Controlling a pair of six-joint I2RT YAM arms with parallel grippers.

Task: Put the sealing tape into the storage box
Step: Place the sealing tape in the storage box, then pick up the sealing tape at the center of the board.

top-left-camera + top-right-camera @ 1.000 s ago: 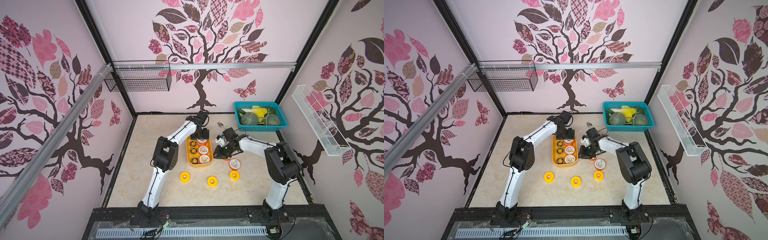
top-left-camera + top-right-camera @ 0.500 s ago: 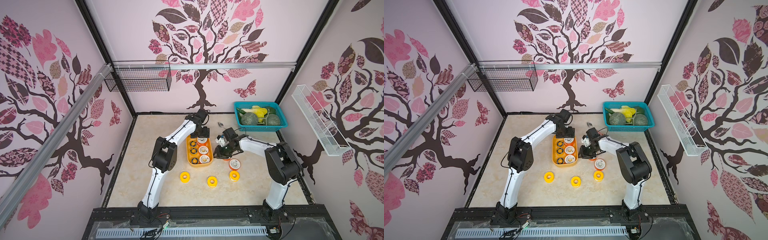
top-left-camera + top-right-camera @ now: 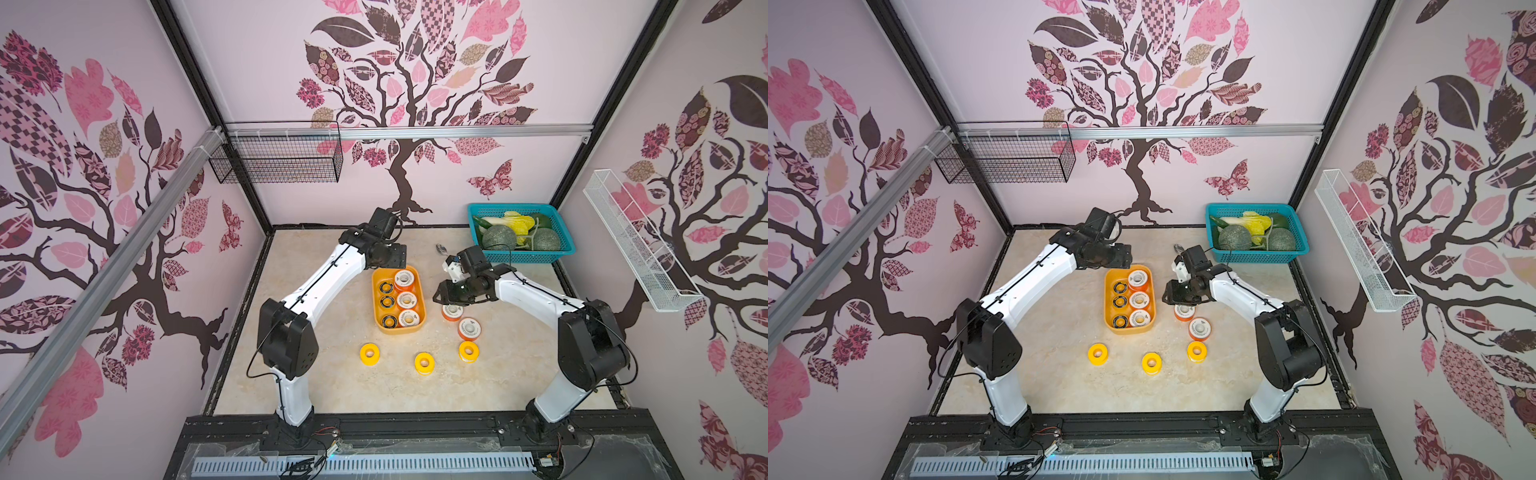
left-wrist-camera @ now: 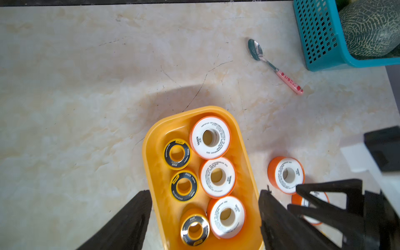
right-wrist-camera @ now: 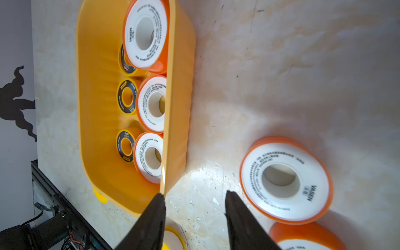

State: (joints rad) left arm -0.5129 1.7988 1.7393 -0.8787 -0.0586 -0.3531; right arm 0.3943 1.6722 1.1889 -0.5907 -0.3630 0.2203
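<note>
Six rolls [image 3: 406, 299] in box [image 3: 376, 305]; two orange rolls [image 3: 469, 328] beside it, three yellow rolls [image 3: 424, 363] on table [image 3: 324, 374] in front. Likely light, stiff, slick: pinch across rim. Right gripper [image 5: 194, 193] parted, empty; left gripper [image 4: 204, 191] wide, empty.

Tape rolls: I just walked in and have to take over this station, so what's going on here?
Two robot arms are packing tape rolls into the yellow box. Six rolls lie in it already; two orange rolls and three yellow rolls are on the table. The left gripper is open above the box, and the right gripper is open, empty, beside an orange roll.
</note>
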